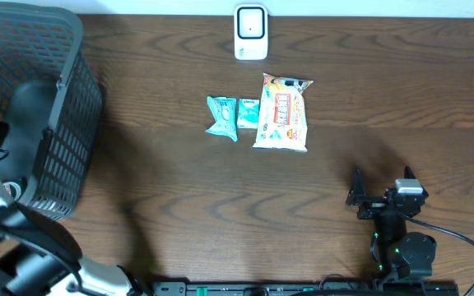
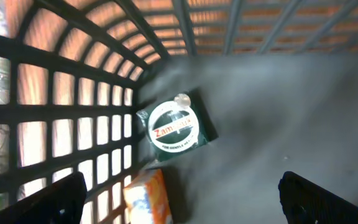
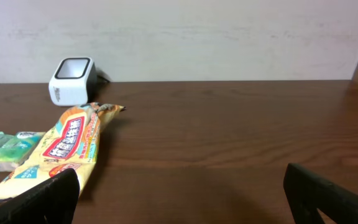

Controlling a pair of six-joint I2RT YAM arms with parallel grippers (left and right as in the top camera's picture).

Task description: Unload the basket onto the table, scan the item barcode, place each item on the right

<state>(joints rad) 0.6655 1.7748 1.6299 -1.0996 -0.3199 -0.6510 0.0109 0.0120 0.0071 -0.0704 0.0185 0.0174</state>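
Both are released: the left end effector [image 2: 182, 200] hangs open inside the basket [image 1: 74, 89] over a green pack [image 2: 174, 129], and the right end effector [image 1: 383, 187] sits empty, well apart from the goods. The snack bag [image 1: 282, 113] lies on the table [image 1: 401, 82] near the scanner [image 1: 251, 33]. No barcode shows, so it is likely underneath. Pinch one edge, lift, and turn that face squarely to the scanner window.
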